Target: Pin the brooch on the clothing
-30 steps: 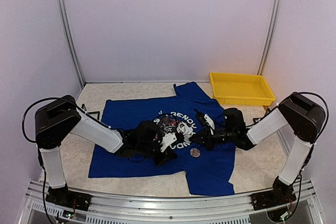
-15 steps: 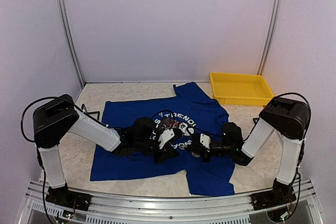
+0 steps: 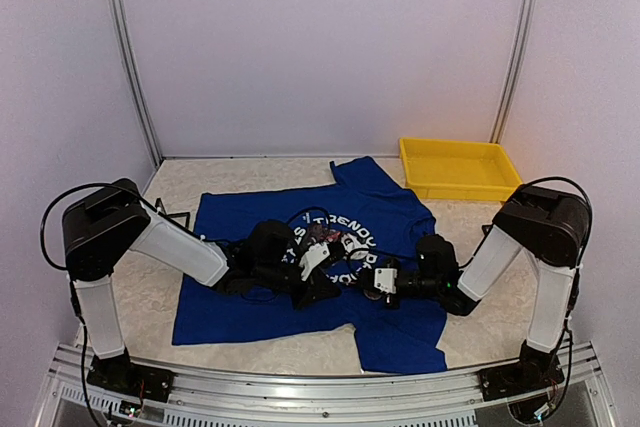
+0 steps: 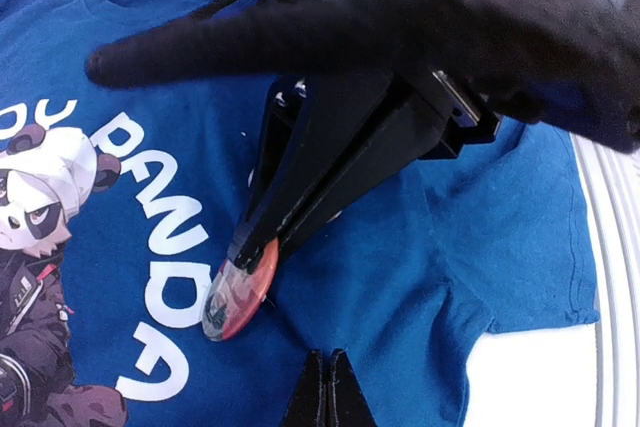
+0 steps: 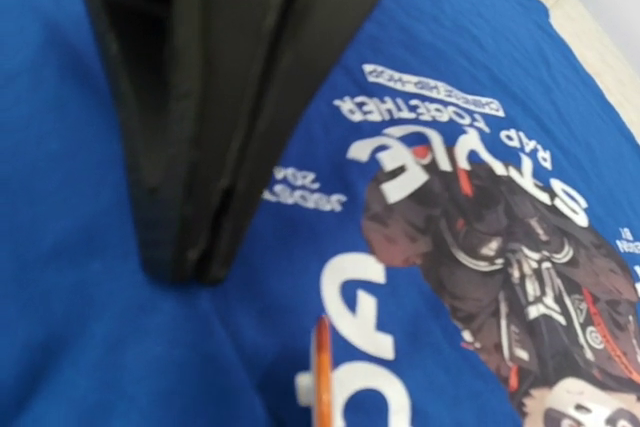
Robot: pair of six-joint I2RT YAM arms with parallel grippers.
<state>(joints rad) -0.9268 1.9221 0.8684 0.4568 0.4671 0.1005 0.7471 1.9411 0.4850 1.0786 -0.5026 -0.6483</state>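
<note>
One brooch (image 4: 238, 294) (round, orange-faced, clear-rimmed): now tilted up on edge and pinched by its upper rim in the right gripper (image 4: 252, 252), whose fingers are closed onto it. A second ago it lay flat and alone on the T-shirt (image 3: 230, 222), with that gripper spread and raised behind it. Pick-up judged complete; pinning outstanding. Position: low over the cloth, just beside the chest print (image 4: 60, 247). Left gripper (image 4: 323, 387): fingers together, tips at the fabric near the brooch, placed much as before. Whether any cloth is nipped between them cannot be told.
</note>
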